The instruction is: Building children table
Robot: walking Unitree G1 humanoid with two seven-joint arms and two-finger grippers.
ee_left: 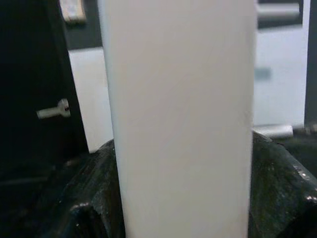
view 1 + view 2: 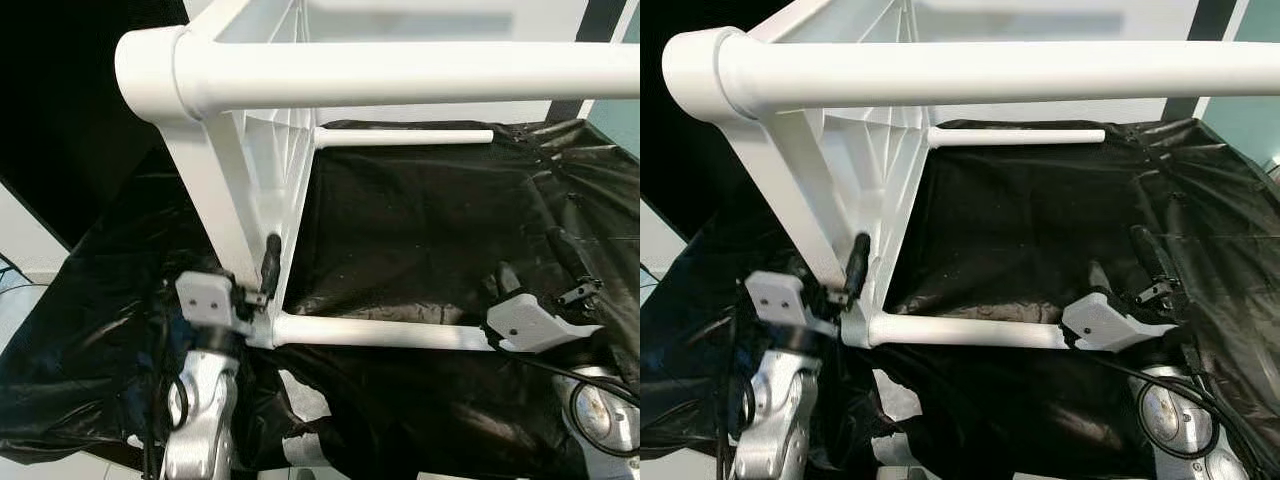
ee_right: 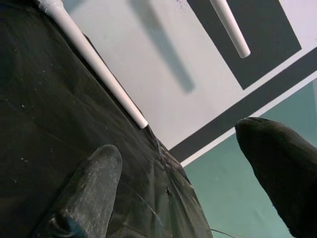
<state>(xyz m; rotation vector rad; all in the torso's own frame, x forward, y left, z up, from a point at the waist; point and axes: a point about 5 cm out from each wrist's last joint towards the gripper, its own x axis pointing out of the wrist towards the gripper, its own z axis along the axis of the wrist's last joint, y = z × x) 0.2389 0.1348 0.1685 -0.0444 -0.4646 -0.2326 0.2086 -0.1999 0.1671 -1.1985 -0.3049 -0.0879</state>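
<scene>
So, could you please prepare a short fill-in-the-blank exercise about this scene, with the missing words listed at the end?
1. The white table frame lies on its side on a ____ plastic sheet.
2. The left gripper is ____ on the frame's edge, beside the lower leg.
3. The right gripper is ____, with nothing between its fingers.
4. The legs in view are ____ in colour.

Missing words: black; shut; open; white
</scene>
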